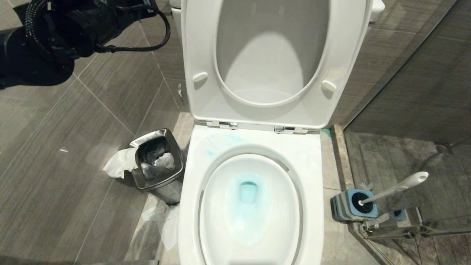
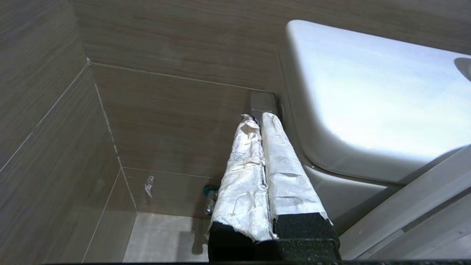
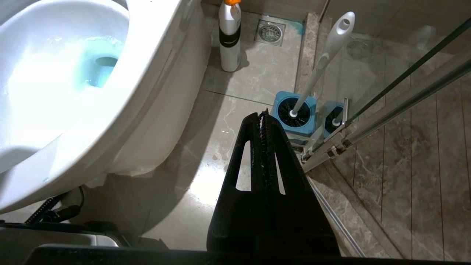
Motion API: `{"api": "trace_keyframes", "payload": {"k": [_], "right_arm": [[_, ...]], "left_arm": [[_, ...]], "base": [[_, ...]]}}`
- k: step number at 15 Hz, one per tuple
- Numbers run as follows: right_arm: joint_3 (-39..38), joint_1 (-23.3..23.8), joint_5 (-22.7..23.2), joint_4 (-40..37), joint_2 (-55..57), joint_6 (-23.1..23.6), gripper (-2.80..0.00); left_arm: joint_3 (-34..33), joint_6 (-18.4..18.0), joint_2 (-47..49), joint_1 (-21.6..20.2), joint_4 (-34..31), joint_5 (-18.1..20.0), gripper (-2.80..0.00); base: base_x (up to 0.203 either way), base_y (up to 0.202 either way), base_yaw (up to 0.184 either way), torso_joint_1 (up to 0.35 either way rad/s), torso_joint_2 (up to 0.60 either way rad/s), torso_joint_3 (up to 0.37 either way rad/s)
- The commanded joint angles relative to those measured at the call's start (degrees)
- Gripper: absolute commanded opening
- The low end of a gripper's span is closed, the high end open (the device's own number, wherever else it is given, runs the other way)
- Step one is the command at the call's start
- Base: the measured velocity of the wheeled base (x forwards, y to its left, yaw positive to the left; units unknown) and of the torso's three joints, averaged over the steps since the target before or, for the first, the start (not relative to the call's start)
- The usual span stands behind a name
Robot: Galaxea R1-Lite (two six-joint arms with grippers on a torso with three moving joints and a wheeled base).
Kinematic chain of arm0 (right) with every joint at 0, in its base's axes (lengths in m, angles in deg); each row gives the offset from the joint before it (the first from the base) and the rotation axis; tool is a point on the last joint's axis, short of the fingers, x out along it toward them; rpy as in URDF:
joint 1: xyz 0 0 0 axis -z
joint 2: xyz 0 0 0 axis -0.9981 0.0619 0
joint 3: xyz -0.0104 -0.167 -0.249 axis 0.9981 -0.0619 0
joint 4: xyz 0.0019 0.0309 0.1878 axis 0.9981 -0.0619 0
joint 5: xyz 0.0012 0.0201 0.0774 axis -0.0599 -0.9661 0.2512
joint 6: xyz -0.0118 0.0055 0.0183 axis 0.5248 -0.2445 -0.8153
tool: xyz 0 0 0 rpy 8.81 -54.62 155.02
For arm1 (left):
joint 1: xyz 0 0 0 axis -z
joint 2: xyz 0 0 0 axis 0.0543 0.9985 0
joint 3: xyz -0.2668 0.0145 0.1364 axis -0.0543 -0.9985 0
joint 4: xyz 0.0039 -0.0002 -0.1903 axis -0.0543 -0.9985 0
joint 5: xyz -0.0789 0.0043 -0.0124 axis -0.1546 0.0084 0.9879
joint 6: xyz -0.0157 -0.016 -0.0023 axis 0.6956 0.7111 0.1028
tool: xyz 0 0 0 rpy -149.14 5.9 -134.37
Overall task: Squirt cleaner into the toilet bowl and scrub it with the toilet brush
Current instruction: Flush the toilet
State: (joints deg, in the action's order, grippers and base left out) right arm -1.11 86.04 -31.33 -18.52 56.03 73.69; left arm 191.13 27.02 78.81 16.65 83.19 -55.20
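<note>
While the glossy white ceramic toilet bowl (image 1: 254, 206) stands with seat and lid raised, translucent turquoise cleaner (image 1: 247, 193) tints the water in its basin and smears the back of its rim. The toilet brush with the slim white-grey handle (image 1: 399, 187) sits head-down in its squarish blue-and-grey holder (image 1: 353, 206) on the floor just right of the bowl, beside the glass shower door (image 3: 397, 92). Beside the cistern, the left gripper (image 2: 262, 121) has its paper-wrapped fingers pressed together, empty. The right gripper (image 3: 264, 117) hangs low near the holder, fingers together, holding nothing. A small steel bin (image 1: 158, 163) stands left of the bowl
</note>
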Motion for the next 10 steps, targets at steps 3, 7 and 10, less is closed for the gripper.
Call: {"api": "trace_keyframes", "payload": {"k": [3, 7, 10], "right_arm": [[0.0, 0.0, 0.0, 0.0, 0.1, 0.0, -2.80], [0.0, 0.0, 0.0, 0.0, 0.1, 0.0, -2.80], [0.0, 0.0, 0.0, 0.0, 0.1, 0.0, -2.80]], "left_arm": [[1.4, 0.1, 2.0, 0.0, 1.5, 0.0, -2.80], [3.2, -0.6, 3.0, -0.6, 4.8, -0.6, -2.80], [3.1, -0.9, 3.2, -2.4, 5.0, -0.6, -2.80]], "base": [[0.000, 0.000, 0.000, 0.000, 0.00, 0.000], [0.000, 0.000, 0.000, 0.000, 0.00, 0.000], [0.000, 0.000, 0.000, 0.000, 0.00, 0.000]]}}
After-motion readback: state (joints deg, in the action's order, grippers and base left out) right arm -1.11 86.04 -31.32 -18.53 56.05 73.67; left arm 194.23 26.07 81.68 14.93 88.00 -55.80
